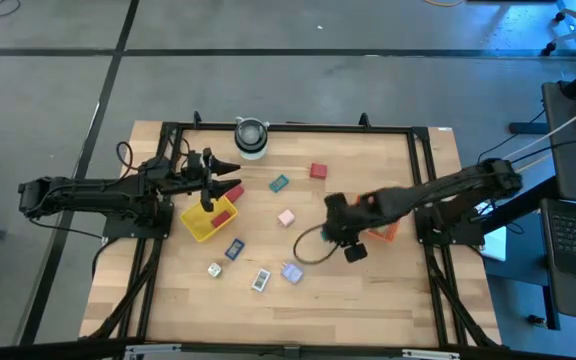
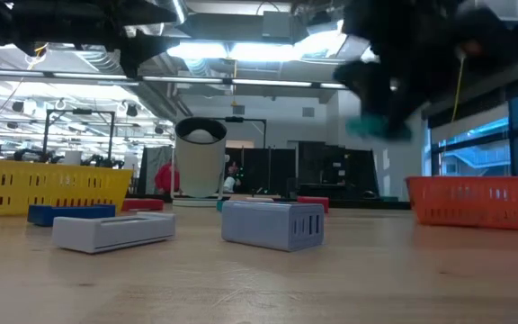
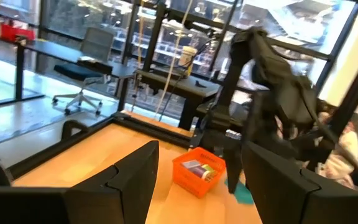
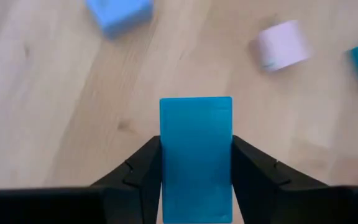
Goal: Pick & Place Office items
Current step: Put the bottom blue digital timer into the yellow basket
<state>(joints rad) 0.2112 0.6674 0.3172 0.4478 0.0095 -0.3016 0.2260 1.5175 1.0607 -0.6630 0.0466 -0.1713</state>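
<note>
The right pincer (image 4: 196, 168) grips a flat teal piece (image 4: 196, 155) between its two dark fingers (image 4: 143, 171), one finger on each long side. The piece is up in the air above the wooden table (image 1: 368, 300), not touching it. In the top view the right pincer (image 1: 353, 240) is just beside the red-orange tray (image 1: 386, 232), on the side toward the middle of the table. In the low view the teal piece (image 2: 367, 126) shows under the dark arm, high above the red-orange tray (image 2: 479, 200).

The left pincer (image 1: 223, 182) hangs over the yellow tray (image 1: 208, 220), far across the table from the red-orange tray. Its fingers (image 3: 138, 180) are spread apart and hold nothing.

More small pieces lie on the table between the two trays. A red piece (image 1: 317, 171) and another teal piece (image 1: 279, 184) lie on the far side from the red-orange tray's corner, toward the round white-and-grey cylinder (image 1: 251, 137). A pink piece (image 1: 286, 217) lies near the middle. A pale blue piece (image 1: 291, 271), a white piece (image 1: 260, 281), a dark blue piece (image 1: 234, 249) and one more small white piece (image 1: 214, 269) lie nearer the front edge. A red piece (image 1: 233, 192) sits at the yellow tray's rim. A small piece (image 3: 194, 165) lies inside the red-orange tray (image 3: 197, 173).
</note>
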